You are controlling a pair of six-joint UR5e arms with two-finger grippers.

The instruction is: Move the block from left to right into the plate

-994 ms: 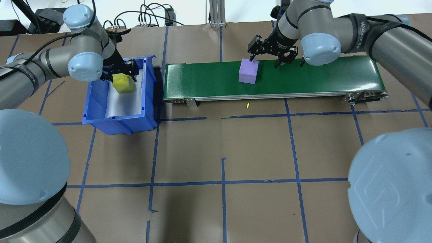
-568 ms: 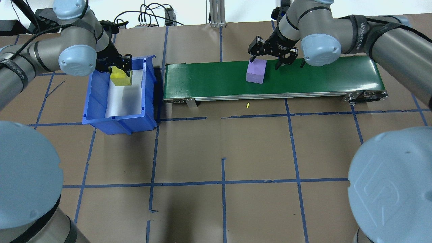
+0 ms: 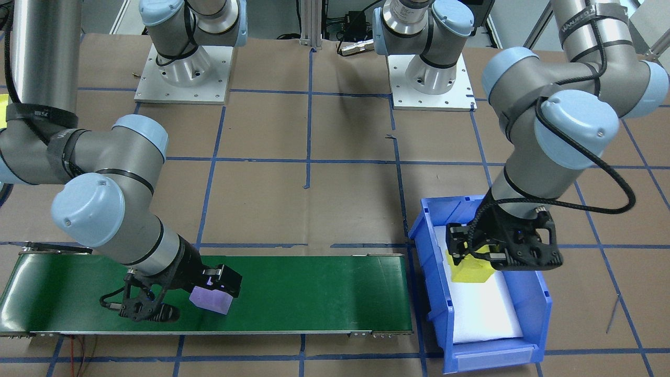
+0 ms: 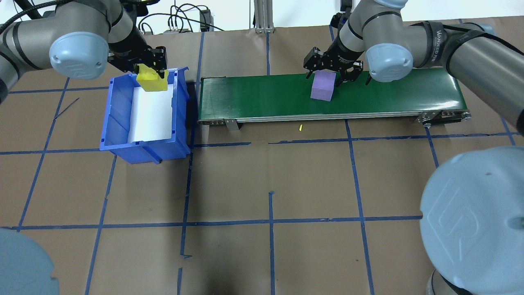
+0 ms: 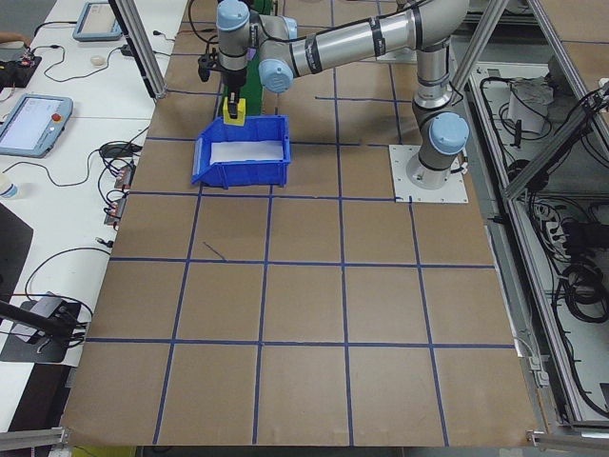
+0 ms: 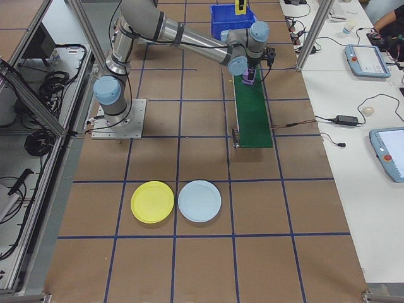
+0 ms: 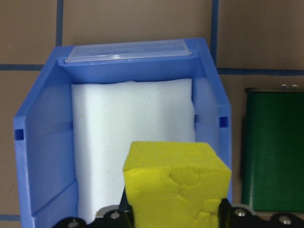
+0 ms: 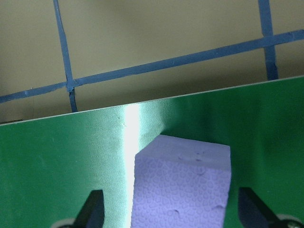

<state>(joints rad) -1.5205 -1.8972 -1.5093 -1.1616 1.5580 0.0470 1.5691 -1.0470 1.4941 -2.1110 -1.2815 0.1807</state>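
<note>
Foam, in two blocks, is the cargo here. The purple block (image 4: 321, 87) sits on the green belt (image 4: 254, 98), near its middle in the overhead view, and the right gripper (image 4: 331, 73) straddles it with its fingers spread: the right wrist view shows a strip of belt between the block and each finger (image 8: 93, 209), so nothing is pinched yet. That stance suits a catch off the belt, jaws waiting either side before they close. The yellow block (image 4: 151, 81) is clamped in the left gripper (image 3: 473, 256), held clear above the white liner at the back of the blue bin (image 4: 118, 123), well above the rim; it looks lifted out so that it can go over the bin's wall onto the belt's near end. The wall on the belt side is the edge to mind, since bin and belt stand just beside each other. The belt is bare from that end up to the purple block, leaving open room to set the yellow one down. The yellow plate (image 6: 152, 202) lies on the table well apart from the belt, past its far end and beside a pale blue plate (image 6: 199, 201), with bare table around both, so the right arm has a free path once it lifts.
</note>
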